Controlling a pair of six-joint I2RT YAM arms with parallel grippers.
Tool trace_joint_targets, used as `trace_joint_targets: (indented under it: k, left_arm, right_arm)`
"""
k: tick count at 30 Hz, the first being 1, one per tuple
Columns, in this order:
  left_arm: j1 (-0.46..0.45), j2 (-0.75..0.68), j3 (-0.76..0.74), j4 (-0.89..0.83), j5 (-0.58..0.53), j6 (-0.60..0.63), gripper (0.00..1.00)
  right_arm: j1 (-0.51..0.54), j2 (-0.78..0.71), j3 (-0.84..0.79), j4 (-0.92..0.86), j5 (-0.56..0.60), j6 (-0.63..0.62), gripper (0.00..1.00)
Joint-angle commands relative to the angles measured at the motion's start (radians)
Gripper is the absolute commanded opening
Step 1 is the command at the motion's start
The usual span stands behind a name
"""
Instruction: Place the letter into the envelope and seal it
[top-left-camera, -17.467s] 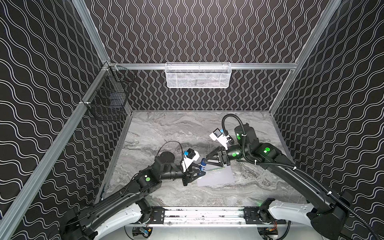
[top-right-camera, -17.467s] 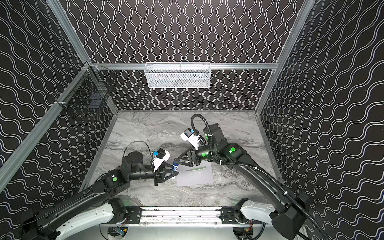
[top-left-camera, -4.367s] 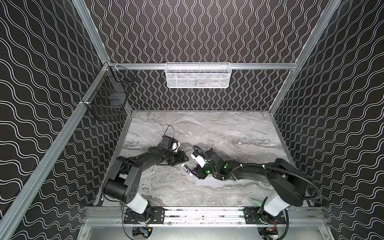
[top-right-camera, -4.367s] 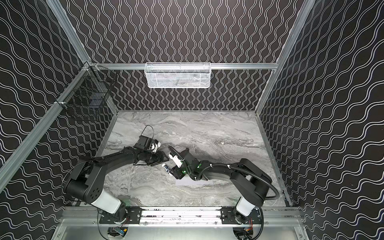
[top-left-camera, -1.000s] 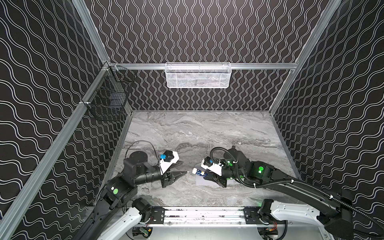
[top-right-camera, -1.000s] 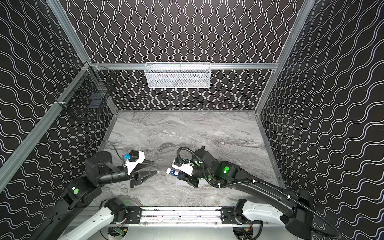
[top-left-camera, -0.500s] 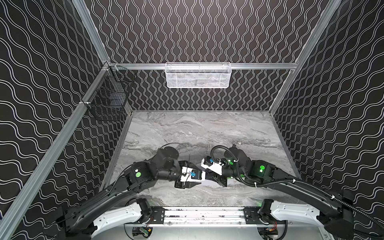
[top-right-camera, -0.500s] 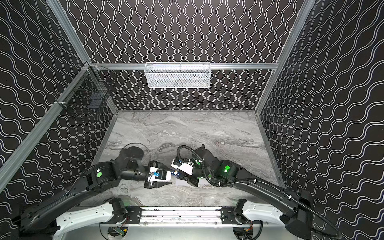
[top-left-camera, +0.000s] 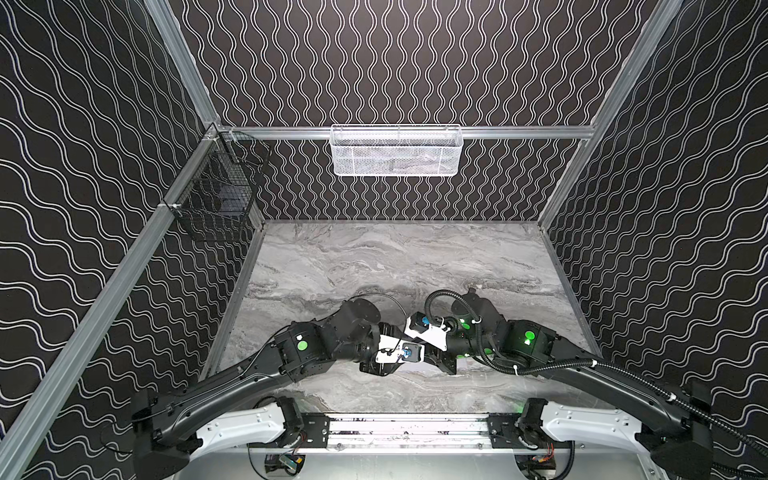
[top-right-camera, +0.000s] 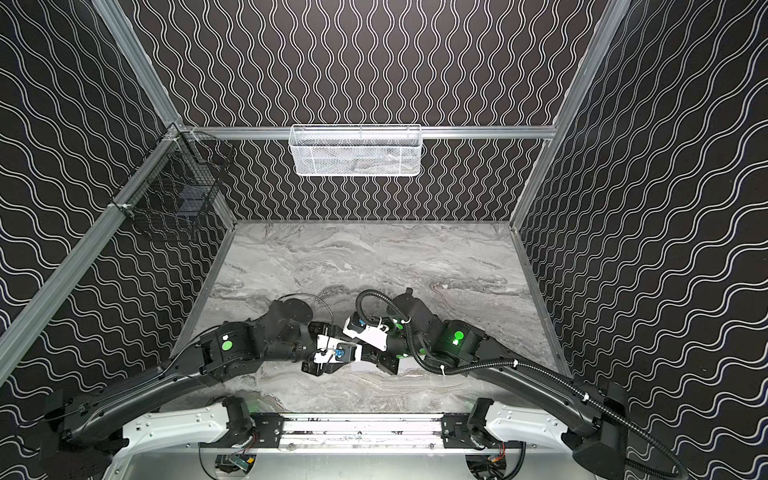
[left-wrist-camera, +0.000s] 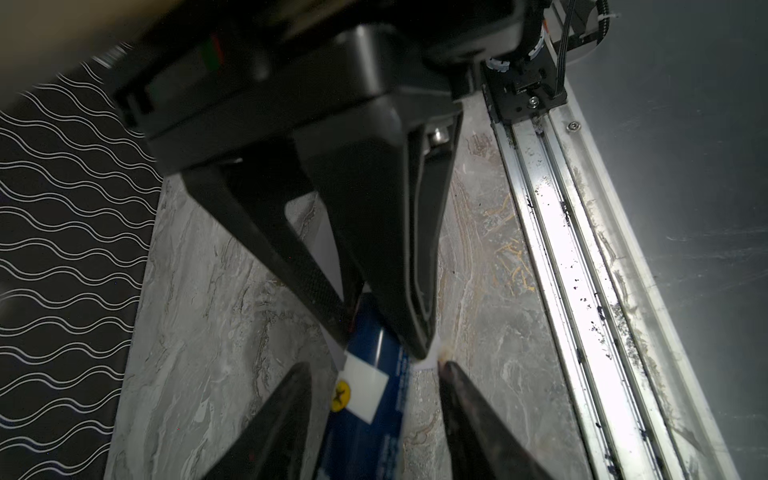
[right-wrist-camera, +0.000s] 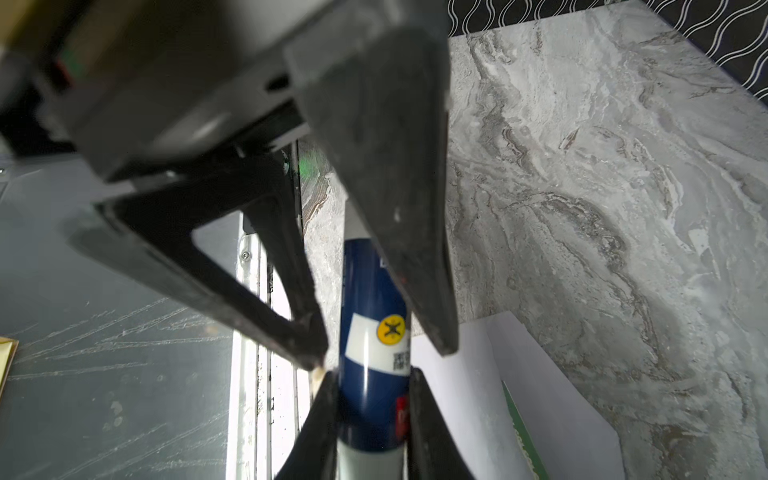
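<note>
A blue glue stick (right-wrist-camera: 372, 291) with a white label is held above the table's front middle, and my right gripper (right-wrist-camera: 372, 372) is shut on it. My left gripper (left-wrist-camera: 374, 365) is open, its fingers (left-wrist-camera: 291, 415) standing on either side of the stick's other end with gaps showing. In both top views the two grippers meet nose to nose, left (top-left-camera: 415, 361) and right (top-left-camera: 434, 361). The pale envelope (right-wrist-camera: 465, 399) lies on the table under the right gripper. A green edge of the letter (right-wrist-camera: 517, 428) shows between the envelope's layers.
A white mesh basket (top-left-camera: 397, 151) hangs on the back wall. A black wire basket (top-left-camera: 216, 199) hangs on the left wall. The metal rail (top-left-camera: 407, 428) runs along the table's front edge, close below both grippers. Grey marble table (top-left-camera: 395, 257) stretches behind the arms.
A second ago my left gripper hung apart to the left. It has swung in to the right and now straddles the end of the glue stick. My right gripper has stayed put.
</note>
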Motion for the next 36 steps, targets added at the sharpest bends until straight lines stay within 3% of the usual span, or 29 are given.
trace_joint_targets:
  k: [1,14,19,22,23,25,29,32,36]
  left_arm:
    - [-0.005,0.009,0.017,-0.005,-0.035,-0.001,0.49]
    - [-0.005,-0.019,-0.034,-0.018,-0.087,-0.052,0.42]
    - [-0.004,-0.011,-0.026,-0.008,-0.079,-0.086,0.34]
    - [-0.004,0.006,-0.01,-0.01,-0.064,-0.119,0.23]
    - [-0.004,0.01,-0.006,-0.009,-0.062,-0.132,0.18]
    - [-0.006,0.008,-0.012,0.004,-0.064,-0.168,0.1]
    - [-0.005,-0.047,-0.075,0.088,-0.051,-0.27,0.0]
    - [-0.003,-0.1,-0.122,0.193,-0.021,-0.378,0.0]
    - [0.001,-0.162,-0.19,0.406,0.012,-0.556,0.0]
  right_arm:
    - [0.0,0.004,0.015,0.007,-0.012,-0.009,0.0]
    - [0.0,0.034,0.073,-0.008,0.004,-0.032,0.0]
    - [0.001,0.046,0.089,-0.013,-0.002,-0.035,0.0]
    - [0.001,0.055,0.095,-0.024,0.002,-0.038,0.0]
    - [0.001,0.055,0.1,-0.028,0.006,-0.036,0.05]
    - [0.0,0.05,0.116,-0.045,0.03,-0.029,0.28]
    - [-0.007,-0.015,0.169,-0.074,0.12,0.014,0.51]
    - [-0.02,-0.109,0.155,0.007,0.136,0.092,0.62]
    - [-0.024,-0.236,0.069,0.204,0.205,0.319,0.86]
